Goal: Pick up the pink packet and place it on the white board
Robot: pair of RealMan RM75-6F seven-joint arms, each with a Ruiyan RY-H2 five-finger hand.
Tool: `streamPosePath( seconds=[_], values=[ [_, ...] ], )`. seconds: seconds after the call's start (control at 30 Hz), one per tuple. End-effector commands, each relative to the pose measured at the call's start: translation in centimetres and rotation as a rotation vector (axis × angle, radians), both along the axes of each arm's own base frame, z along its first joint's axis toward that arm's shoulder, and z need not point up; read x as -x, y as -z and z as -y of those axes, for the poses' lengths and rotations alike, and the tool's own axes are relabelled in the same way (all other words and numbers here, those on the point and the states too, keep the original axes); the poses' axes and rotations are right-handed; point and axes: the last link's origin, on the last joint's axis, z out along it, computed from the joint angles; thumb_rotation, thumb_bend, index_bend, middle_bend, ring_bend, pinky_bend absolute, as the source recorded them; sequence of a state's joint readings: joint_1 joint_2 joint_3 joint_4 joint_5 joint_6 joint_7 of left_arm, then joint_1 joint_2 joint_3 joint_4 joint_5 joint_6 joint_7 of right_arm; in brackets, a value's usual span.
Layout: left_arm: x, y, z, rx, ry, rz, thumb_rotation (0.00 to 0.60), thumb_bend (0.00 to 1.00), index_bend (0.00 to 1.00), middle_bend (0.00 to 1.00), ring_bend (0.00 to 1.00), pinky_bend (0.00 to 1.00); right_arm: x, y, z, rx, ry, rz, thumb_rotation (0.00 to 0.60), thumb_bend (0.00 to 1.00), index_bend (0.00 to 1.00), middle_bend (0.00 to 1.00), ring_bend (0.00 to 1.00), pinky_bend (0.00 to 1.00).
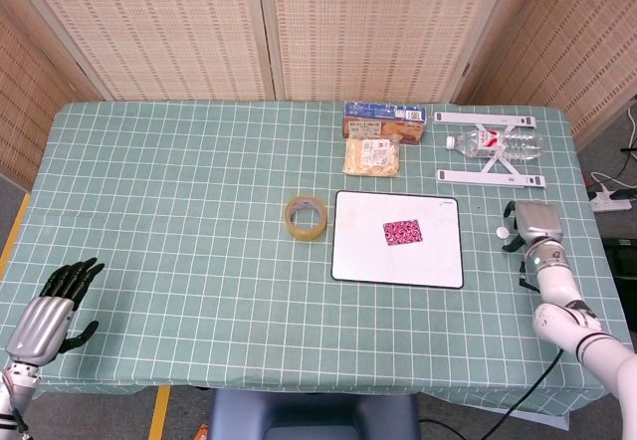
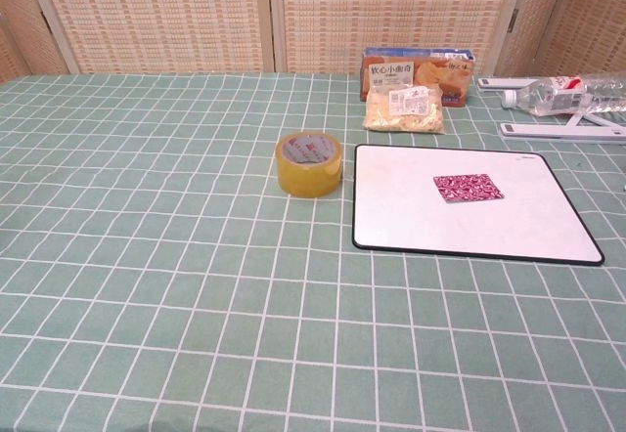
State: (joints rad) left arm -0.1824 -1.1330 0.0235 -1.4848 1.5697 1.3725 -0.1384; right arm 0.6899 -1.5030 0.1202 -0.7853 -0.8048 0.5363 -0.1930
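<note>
The pink packet [image 1: 402, 231] [image 2: 468, 188] lies flat on the white board [image 1: 368, 261] [image 2: 411, 222], right of its middle. My right hand [image 1: 533, 224] rests to the right of the board, well apart from it, holding nothing; its fingers are partly open. My left hand [image 1: 52, 307] is at the table's front left corner with its fingers spread and nothing in it. Neither hand shows in the chest view.
A roll of yellow tape [image 1: 306, 216] [image 2: 310, 164] stands left of the board. Behind the board lie a snack bag [image 1: 371, 156] and a box [image 1: 384, 115]. A water bottle [image 1: 495, 142] rests on a white stand [image 1: 491, 175] at the back right. A small white disc [image 1: 503, 231] lies near my right hand.
</note>
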Motion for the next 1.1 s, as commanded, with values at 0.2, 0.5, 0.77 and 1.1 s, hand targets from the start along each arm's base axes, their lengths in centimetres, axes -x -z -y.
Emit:
streamPosePath(
  seconds=[0.2, 0.5, 0.77, 1.1],
  values=[
    [-0.1, 0.0, 0.0, -0.003, 0.005, 0.004, 0.600, 0.27, 0.00, 0.00, 0.00, 0.00, 0.0, 0.4, 0.5, -0.002, 0.004, -0.002, 0.600, 0.00, 0.38, 0.47, 0.48, 0.49],
    [0.0, -0.1, -0.2, -0.015, -0.002, 0.008, 0.600, 0.28, 0.00, 0.00, 0.00, 0.00, 0.1, 0.9, 1.0, -0.007, 0.014, -0.004, 0.600, 0.00, 0.40, 0.48, 0.48, 0.49],
    [0.2, 0.0, -0.2, -0.011, -0.002, 0.011, 0.600, 0.28, 0.00, 0.00, 0.00, 0.00, 0.4, 0.8, 1.3, 0.000, 0.026, -0.012, 0.600, 0.00, 0.40, 0.48, 0.49, 0.49],
    [0.2, -0.2, -0.3, -0.019, -0.001, 0.033, 0.600, 0.28, 0.00, 0.00, 0.00, 0.00, 0.4, 1.0, 1.5, -0.007, 0.030, -0.014, 0.600, 0.00, 0.40, 0.48, 0.49, 0.49]
  ],
)
